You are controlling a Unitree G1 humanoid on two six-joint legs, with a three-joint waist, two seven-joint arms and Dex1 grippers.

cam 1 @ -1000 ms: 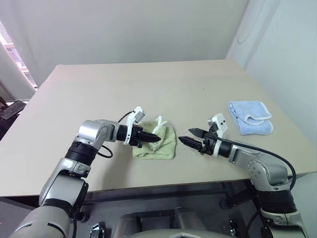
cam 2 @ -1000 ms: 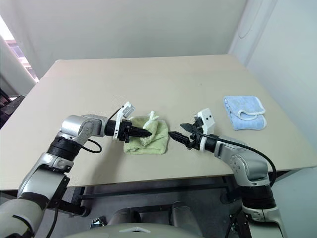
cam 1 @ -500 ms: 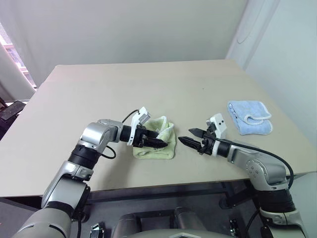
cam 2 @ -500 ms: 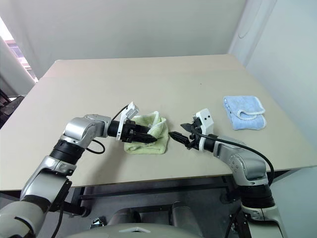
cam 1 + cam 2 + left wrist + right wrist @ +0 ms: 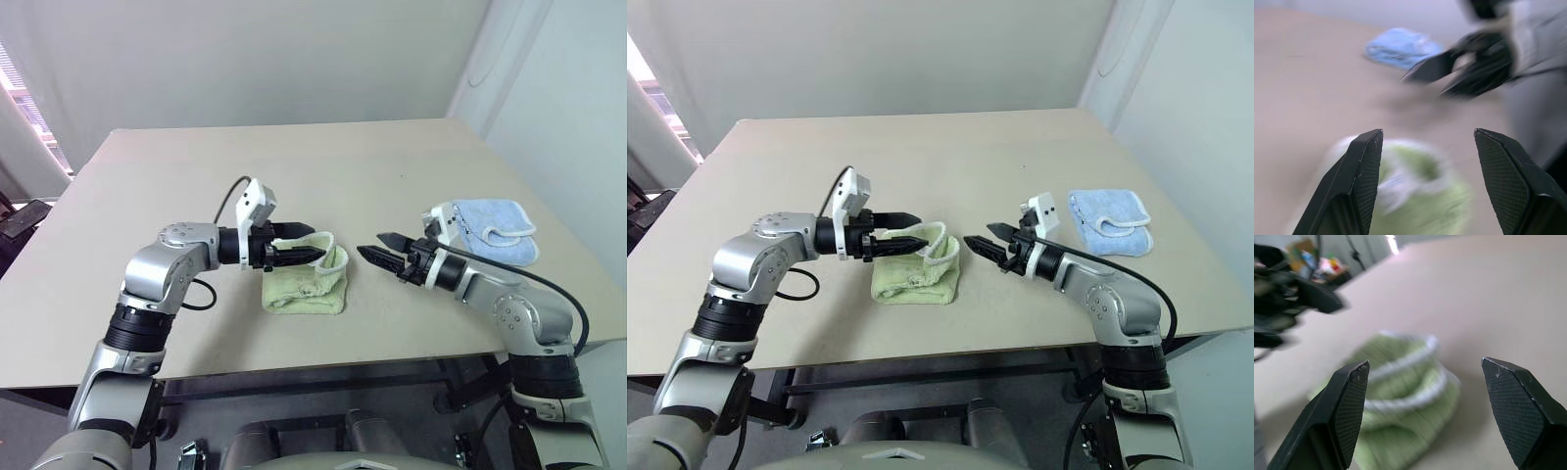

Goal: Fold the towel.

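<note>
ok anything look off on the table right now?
Yes: the towel isn't a flat fold. Its top layer bulges up as a loose loop, white edging curled, below the open left gripper. The blue cloth lies folded near the table's right edge; nothing is spilled or damaged.

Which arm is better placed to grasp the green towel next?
Probably left: the open left gripper hovers directly over the towel, while the open right gripper waits beside it.
</note>
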